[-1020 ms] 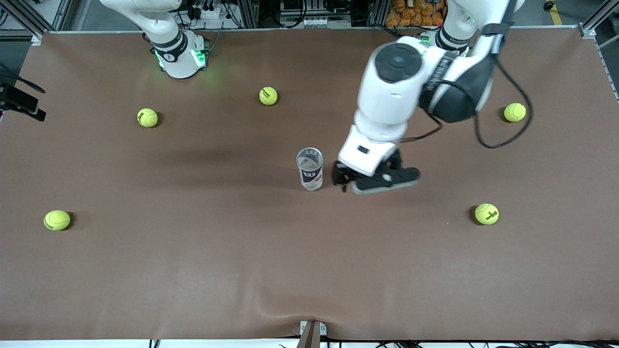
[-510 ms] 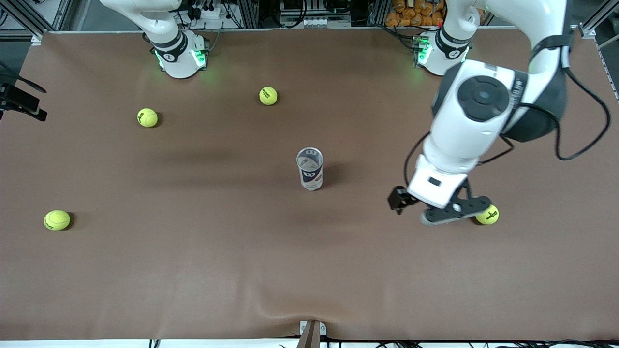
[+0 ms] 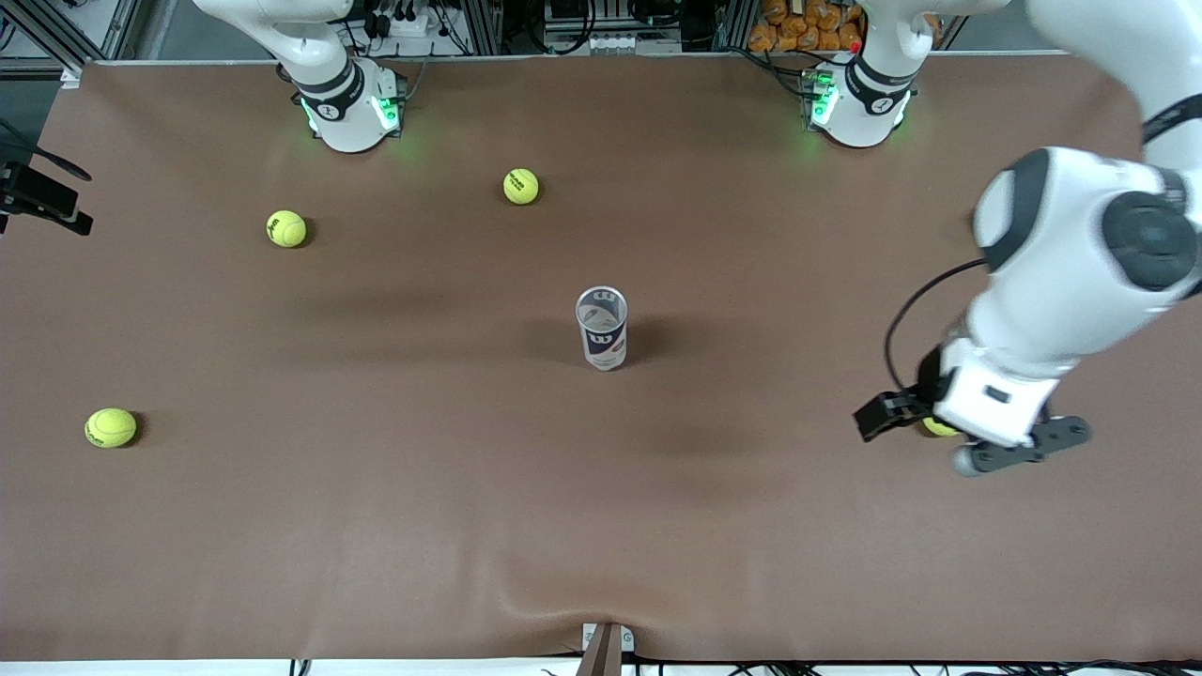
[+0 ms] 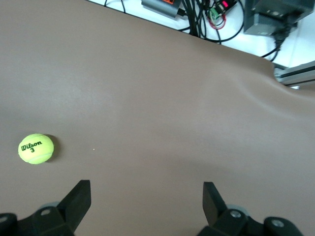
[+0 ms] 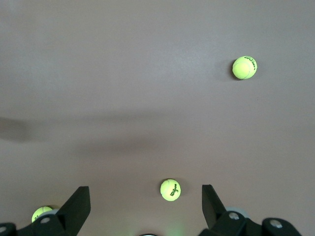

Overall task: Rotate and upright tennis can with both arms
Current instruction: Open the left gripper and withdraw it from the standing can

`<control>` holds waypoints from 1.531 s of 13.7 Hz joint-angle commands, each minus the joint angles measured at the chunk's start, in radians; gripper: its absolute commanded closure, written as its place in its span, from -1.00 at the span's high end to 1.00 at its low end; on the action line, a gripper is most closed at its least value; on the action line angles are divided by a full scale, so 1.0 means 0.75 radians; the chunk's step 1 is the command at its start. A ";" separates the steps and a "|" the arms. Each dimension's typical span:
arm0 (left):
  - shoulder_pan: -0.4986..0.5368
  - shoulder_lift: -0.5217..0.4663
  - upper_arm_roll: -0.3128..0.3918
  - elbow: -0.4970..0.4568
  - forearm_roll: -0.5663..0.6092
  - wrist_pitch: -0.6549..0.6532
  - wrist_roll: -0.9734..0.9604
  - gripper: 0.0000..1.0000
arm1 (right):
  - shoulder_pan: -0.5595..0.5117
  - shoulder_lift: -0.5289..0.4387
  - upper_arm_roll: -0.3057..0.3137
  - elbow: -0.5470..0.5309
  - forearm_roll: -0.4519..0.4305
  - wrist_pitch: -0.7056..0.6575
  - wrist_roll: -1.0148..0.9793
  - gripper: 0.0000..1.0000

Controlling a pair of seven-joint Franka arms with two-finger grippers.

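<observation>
Tennis can (image 3: 601,329) standing upright, middle of frame, nothing touching it. Left gripper (image 4: 146,204) hanging over ball (image 3: 936,427) at lower right of frame, fingers wide apart, empty. Right gripper (image 5: 145,206) waiting high up, fingers apart, empty.

matt brown table (image 3: 376,526), clear-plastic tennis can (image 3: 602,330)

The right gripper (image 5: 145,201) hangs high over the brown tabletop (image 5: 123,73), its two black fingers (image 5: 78,201) spread wide with nothing between them. One tennis ball (image 5: 170,190) (with dark lettering) lies in the gap between the fingers. A second ball (image 5: 41,213) peeks out beside one finger. A third ball (image 5: 244,67) sits well apart from both fingers.
</observation>
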 commanded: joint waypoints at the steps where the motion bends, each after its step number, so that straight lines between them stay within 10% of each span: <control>1: 0.068 -0.085 -0.074 -0.025 -0.003 -0.087 0.016 1.00 | -0.004 -0.014 0.004 -0.003 0.009 -0.007 -0.008 1.00; 9: -0.038 -0.298 0.153 -0.049 -0.005 -0.443 0.163 1.00 | -0.004 -0.012 0.004 -0.005 0.009 -0.009 -0.010 1.00; 21: -0.087 -0.605 0.515 -0.311 -0.099 -0.513 0.607 1.00 | -0.008 -0.012 0.004 -0.005 0.009 -0.009 -0.010 1.00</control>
